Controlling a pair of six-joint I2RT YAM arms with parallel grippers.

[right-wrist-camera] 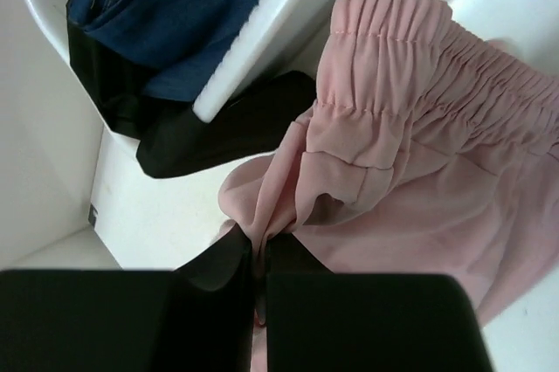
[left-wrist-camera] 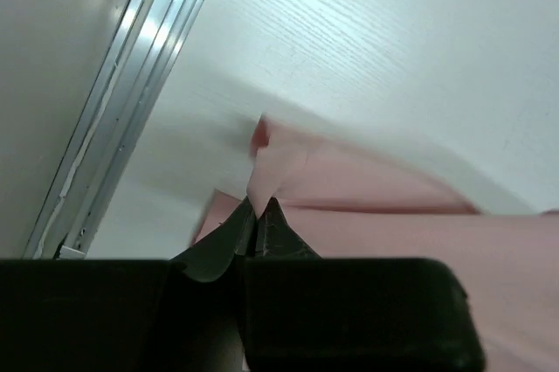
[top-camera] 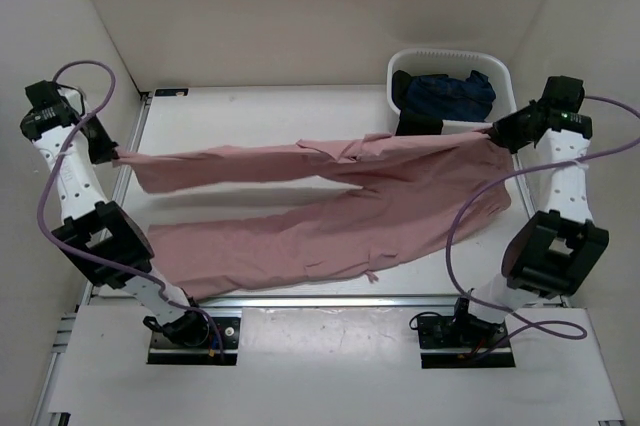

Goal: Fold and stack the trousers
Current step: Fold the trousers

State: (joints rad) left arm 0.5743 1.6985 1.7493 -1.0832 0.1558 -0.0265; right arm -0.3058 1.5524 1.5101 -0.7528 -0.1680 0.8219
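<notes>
Starting at the far left with the left claw (top-camera: 118, 156): shut tight on the hem of one leg of the trousers (top-camera: 330, 201), close to the metal rail (left-wrist-camera: 122, 101) along the edge of the table (top-camera: 250, 111). Shows from the left wrist as two dark fingertips pressed together, pinching a thin fold of pink cloth that sticks up past the tips, a little blurred.

Moving rightward from that grip along the far leg: drawn out in a nearly straight line over the white table. Just in front, the near leg: lying flat and wrinkled, slanting toward the near-left corner, hem loose and held by neither claw. Meeting just right of centre, then widening into the seat and waist on the right side.

Further back, in the far-right corner, a white basket (top-camera: 450, 54) holding blue jeans (top-camera: 450, 94), with a black cloth (top-camera: 420, 124) hanging at its front.

Ending at the far right with the right claw (top-camera: 492, 129): closed on the pink cloth at the far corner of the waist, just beside the gathered elastic waistband (right-wrist-camera: 419, 49) and near the basket's front. Shows from the right wrist as fingertips squeezed together on a bunched fold, with the waistband spreading away to the right.
</notes>
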